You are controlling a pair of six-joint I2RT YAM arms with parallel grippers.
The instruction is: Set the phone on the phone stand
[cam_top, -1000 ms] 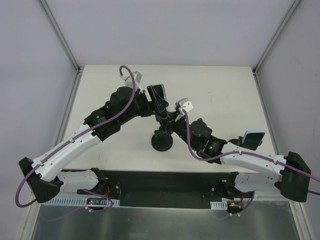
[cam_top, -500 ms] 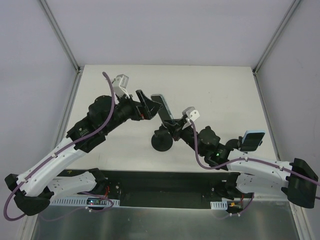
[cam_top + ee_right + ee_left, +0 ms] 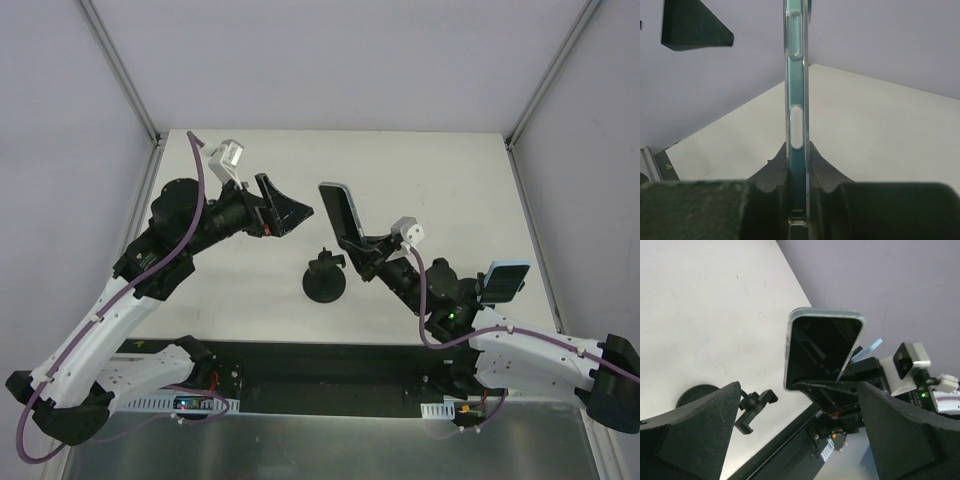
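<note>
The phone (image 3: 340, 213), black-screened with a thin pale rim, is held upright in the air over the middle of the table, my right gripper (image 3: 353, 242) shut on its lower end. The right wrist view shows the phone (image 3: 796, 100) edge-on, clamped between the right gripper (image 3: 796, 167) fingers. The phone stand (image 3: 325, 281), with a black disc base and clamp cradle, stands just below and left of the phone, holding nothing. My left gripper (image 3: 286, 206) hangs open to the phone's left, apart from it. From the left wrist I see the phone (image 3: 822, 352) and the stand's cradle (image 3: 753, 408).
A light-blue-cased phone (image 3: 504, 279) lies near the table's right edge, beside the right arm. Grey walls close in the table at the back and on both sides. The black rail (image 3: 320, 365) of the arm bases runs along the near edge.
The left gripper opened, let go of the phone and drew back to the left. The right gripper shut on the phone and carried it slightly right and up from the stand.
</note>
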